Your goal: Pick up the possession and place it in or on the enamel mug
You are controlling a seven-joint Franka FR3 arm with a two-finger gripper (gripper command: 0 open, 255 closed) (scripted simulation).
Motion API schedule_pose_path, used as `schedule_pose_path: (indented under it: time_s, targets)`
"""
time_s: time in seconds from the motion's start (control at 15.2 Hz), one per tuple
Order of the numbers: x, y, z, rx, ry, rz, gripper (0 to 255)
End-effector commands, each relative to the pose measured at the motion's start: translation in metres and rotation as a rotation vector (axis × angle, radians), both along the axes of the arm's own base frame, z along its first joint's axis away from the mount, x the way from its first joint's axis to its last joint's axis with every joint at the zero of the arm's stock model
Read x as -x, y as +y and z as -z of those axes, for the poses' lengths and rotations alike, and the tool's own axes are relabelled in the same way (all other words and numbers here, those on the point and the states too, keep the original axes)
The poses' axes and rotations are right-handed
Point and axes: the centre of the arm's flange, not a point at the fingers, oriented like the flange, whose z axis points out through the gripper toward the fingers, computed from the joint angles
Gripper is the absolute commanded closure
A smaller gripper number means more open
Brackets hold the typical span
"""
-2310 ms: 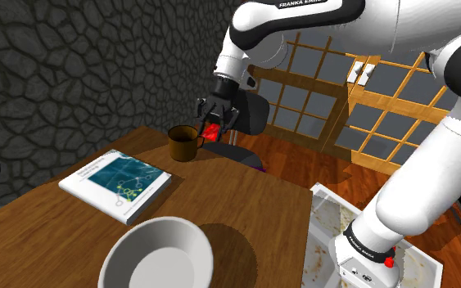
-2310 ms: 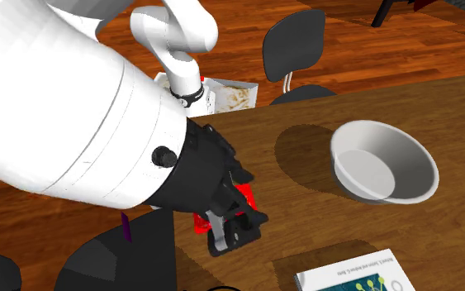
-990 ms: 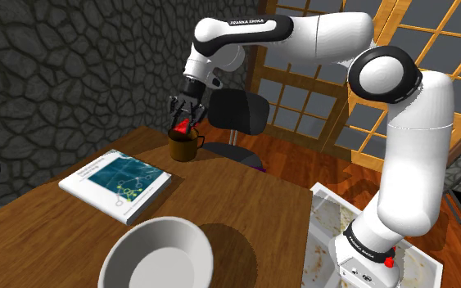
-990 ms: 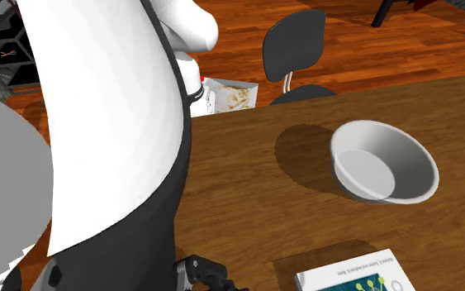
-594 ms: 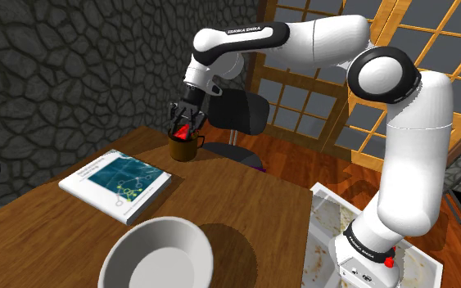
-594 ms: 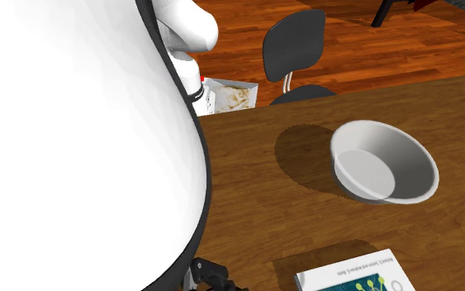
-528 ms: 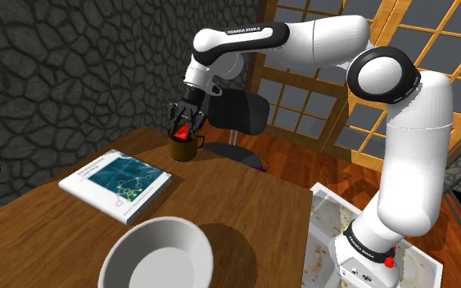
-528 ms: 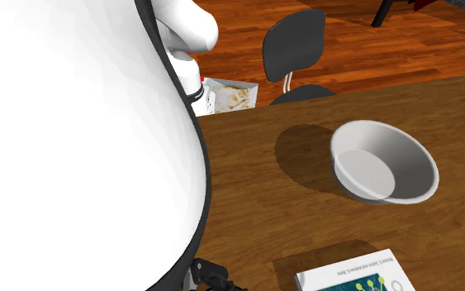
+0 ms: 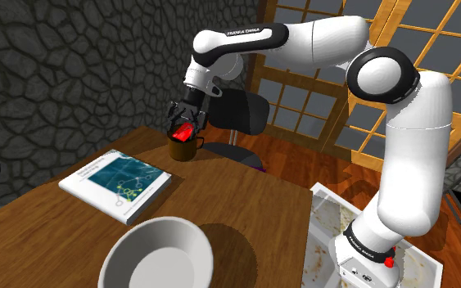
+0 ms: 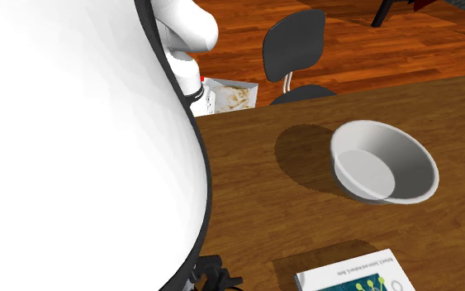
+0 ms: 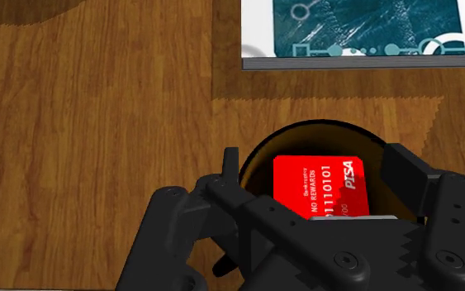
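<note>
A red bank card (image 11: 317, 186) with white print lies in the mouth of the brown mug (image 11: 259, 165), between the fingers of my black gripper (image 11: 315, 165). The fingers (image 11: 404, 169) stand apart, with a gap on each side of the card, so the gripper is open. In the shoulder view the gripper (image 9: 185, 123) hangs just above the mug (image 9: 187, 150), which stands at the table's far corner. The card (image 9: 183, 132) shows red at the mug's rim.
A white book with a teal cover (image 9: 115, 184) lies near the mug on the wooden table (image 9: 245, 245). A white bowl (image 9: 156, 255) sits near the front edge. A dark chair (image 9: 241, 114) stands behind the table. The arm's white link (image 10: 73, 140) blocks the second exterior view's left.
The fingers have opened and let go of the red card. It has dropped from upright in the grip to lie flatter at the mug's mouth. The arm has barely moved.
</note>
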Motion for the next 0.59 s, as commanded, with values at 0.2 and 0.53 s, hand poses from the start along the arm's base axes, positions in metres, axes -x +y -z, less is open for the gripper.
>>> schedule_pose_path:
  time_s: [0.2,0.53]
  targets:
    - [-0.003,-0.007,-0.010,0.001,0.001,0.000,0]
    - [-0.011,-0.026,-0.041,0.001,0.001,0.000,0]
